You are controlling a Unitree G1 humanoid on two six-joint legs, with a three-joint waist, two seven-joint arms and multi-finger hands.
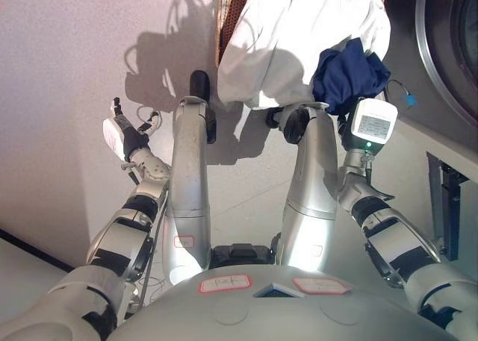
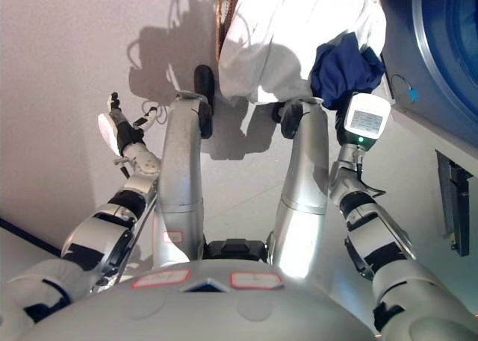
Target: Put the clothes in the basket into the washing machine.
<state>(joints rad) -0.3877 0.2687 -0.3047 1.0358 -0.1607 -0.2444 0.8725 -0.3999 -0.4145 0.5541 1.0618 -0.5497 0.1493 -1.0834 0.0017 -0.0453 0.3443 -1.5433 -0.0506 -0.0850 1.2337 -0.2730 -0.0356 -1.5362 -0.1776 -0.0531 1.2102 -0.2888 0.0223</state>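
A large white garment (image 1: 299, 35) hangs over a wicker basket (image 1: 226, 13) on the floor ahead of me. A dark blue garment (image 1: 349, 74) lies bunched against the white one's right side, just past my right wrist. My right hand is hidden in this blue cloth. My left hand (image 1: 122, 132) is out at the left over the bare floor, open and empty, well apart from the clothes. The washing machine's round door rim (image 1: 441, 50) shows at the top right, close to the blue garment.
The machine's front (image 2: 441, 42) fills the upper right corner. A dark upright panel (image 1: 448, 199) stands at the right edge. A dark line (image 1: 30, 248) crosses the floor at the lower left. Pale floor (image 1: 67, 72) spreads left of the basket.
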